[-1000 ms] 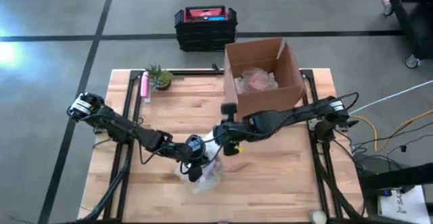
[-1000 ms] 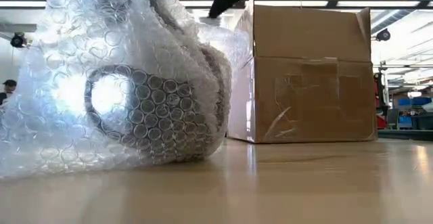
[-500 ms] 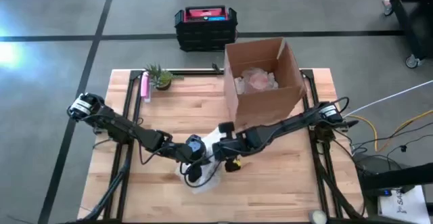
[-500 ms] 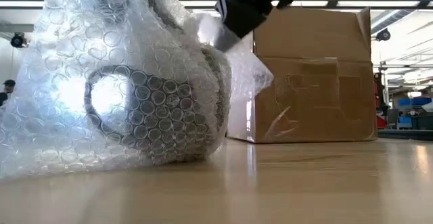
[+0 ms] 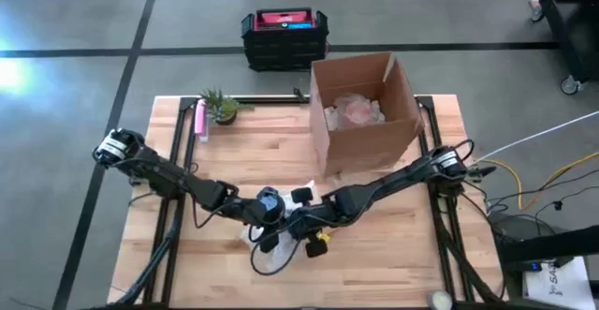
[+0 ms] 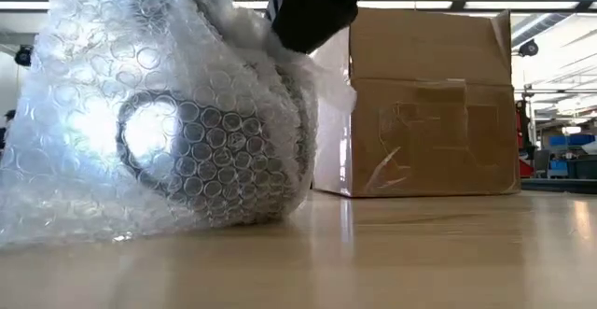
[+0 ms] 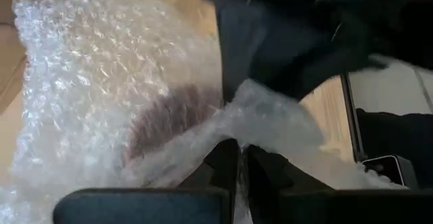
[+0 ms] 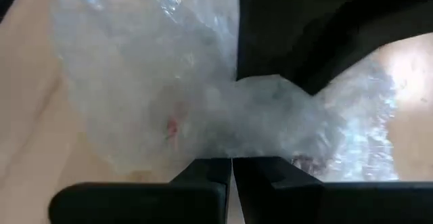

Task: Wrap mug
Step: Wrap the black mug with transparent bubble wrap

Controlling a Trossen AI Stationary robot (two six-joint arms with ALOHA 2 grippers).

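A dark mug [image 6: 219,150] sits inside a bundle of clear bubble wrap [image 6: 112,113], its handle ring [image 6: 149,141] showing through. The bundle rests on the table near the front middle [image 5: 276,249]. My left gripper [image 5: 269,209] is above the bundle, shut on the wrap [image 7: 238,158]. My right gripper [image 5: 304,228] is right beside it, on the bundle's right, also shut on wrap [image 8: 230,166]. The mug's mouth is hidden. My left gripper pinches a bunched-up fold of bubble wrap [image 7: 254,119] between its two fingers, above the mug. The wrap below it lies slack over the mug, which stands on the table. My right gripper pinches a gathered flap of the wrap [image 8: 260,105] between its two fingers, slanting down from the table's right. The flap sticks out on the bundle's right; how many layers it has cannot be told.
An open cardboard box [image 5: 409,95] stands at the back right with a wrapped item [image 5: 354,110] inside. A small plant [image 5: 220,107] and a pink object [image 5: 199,120] are at the back left. A black crate [image 5: 284,36] sits on the floor beyond the table.
My right gripper has moved toward the near edge and the table's left, down onto the bundle beside my left gripper. It has come down onto the loose flap of wrap, which still sticks out on the bundle's right. The mug has stayed in place.
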